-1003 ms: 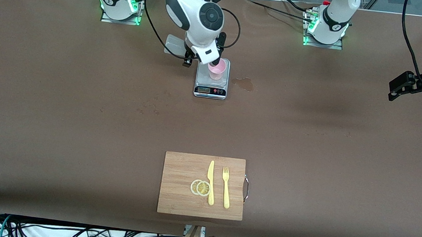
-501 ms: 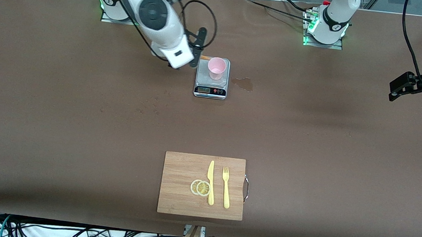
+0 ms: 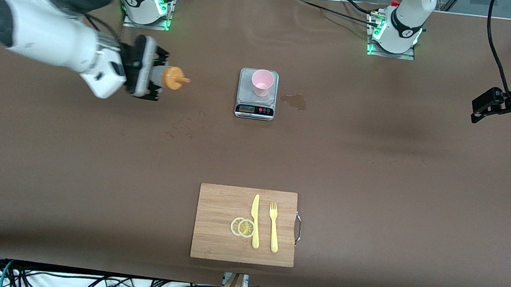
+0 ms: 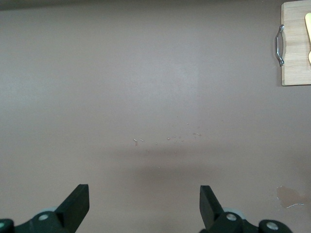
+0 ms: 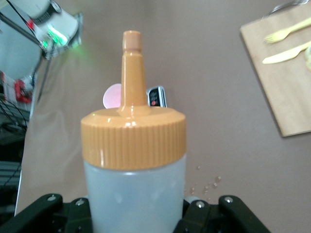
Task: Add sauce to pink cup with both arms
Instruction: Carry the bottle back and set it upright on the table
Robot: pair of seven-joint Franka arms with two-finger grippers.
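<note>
While the pink cup (image 3: 262,82) sits on the scale (image 3: 255,109), the right end effector (image 3: 149,75) clamps the sauce (image 3: 171,78) toward the right arm's end of the table from the scale; the left end effector (image 3: 479,109), fingers apart, waits.

bare brown table (image 3: 374,173) lies between the kitchen scale (image 3: 256,94) carrying the pink cup (image 3: 262,82) and the cutting board (image 3: 245,224); nothing stands above the cup's mouth; a wet stain (image 3: 295,101) lies beside the scale.

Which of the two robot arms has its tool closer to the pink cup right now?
Right. The right tool, holding the sauce bottle, is toward its own end from the pink cup. The left tool waits much farther away.
</note>
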